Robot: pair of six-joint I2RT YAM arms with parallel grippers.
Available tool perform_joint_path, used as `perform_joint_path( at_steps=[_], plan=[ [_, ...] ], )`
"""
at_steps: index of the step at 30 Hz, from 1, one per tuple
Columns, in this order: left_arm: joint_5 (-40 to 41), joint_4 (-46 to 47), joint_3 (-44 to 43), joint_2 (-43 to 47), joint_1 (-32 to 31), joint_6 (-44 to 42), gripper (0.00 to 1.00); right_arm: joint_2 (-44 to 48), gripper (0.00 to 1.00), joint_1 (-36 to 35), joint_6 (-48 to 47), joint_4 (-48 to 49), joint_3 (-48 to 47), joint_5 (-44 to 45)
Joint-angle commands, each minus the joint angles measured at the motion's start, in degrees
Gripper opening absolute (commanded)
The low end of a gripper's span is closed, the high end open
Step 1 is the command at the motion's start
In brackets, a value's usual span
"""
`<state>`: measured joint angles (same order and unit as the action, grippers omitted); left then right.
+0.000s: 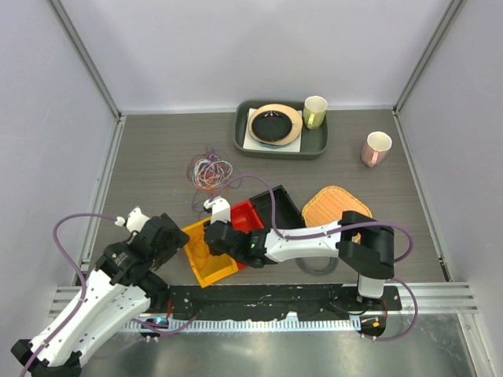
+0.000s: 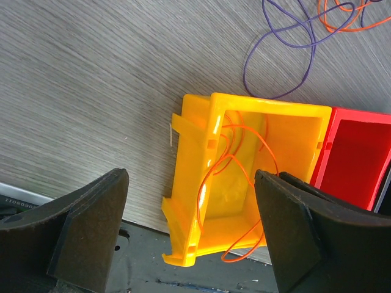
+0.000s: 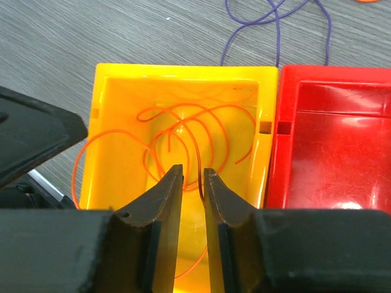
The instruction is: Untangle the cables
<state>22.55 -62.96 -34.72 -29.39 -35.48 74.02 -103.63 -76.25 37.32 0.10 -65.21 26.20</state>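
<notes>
Right now the yellow bin (image 3: 183, 70) holds a loose coil of orange cable (image 3: 195, 122), with one loop spilling over its rim. A red bin (image 3: 330, 140) sits touching its side, and a black bin (image 1: 279, 204) lies just beyond that. The right end effector (image 3: 192, 174) hangs over the yellow bin, its jaws a narrow gap apart with an orange strand running between them. The left end effector (image 2: 190, 177) hovers above the same bin, spread wide and holding nothing. The remaining tangle of cables (image 1: 210, 171) lies on the worktop (image 1: 157, 157) beyond the bins. A dark green tray (image 1: 318, 145) at the far side carries a round plate (image 1: 275, 126) and a cup (image 1: 314, 111).
</notes>
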Motion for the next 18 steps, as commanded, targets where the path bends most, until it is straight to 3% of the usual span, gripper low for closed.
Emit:
perform_joint_path(
  at_steps=[1,12,18],
  plan=[
    [1.71,0.03,-2.02,-0.06,0.33,0.34,0.89,1.15,0.29,-1.18,-0.23,1.75,-2.90,3.51],
    [2.77,-0.76,-3.86,0.03,0.33,-0.98,1.00,7.65,0.45,-2.06,-3.66,0.34,-3.96,5.97],
    [2.59,0.73,-4.57,-0.05,0.33,-2.82,1.00,12.13,0.63,-2.06,-4.54,-2.12,-2.56,8.25]
  ],
)
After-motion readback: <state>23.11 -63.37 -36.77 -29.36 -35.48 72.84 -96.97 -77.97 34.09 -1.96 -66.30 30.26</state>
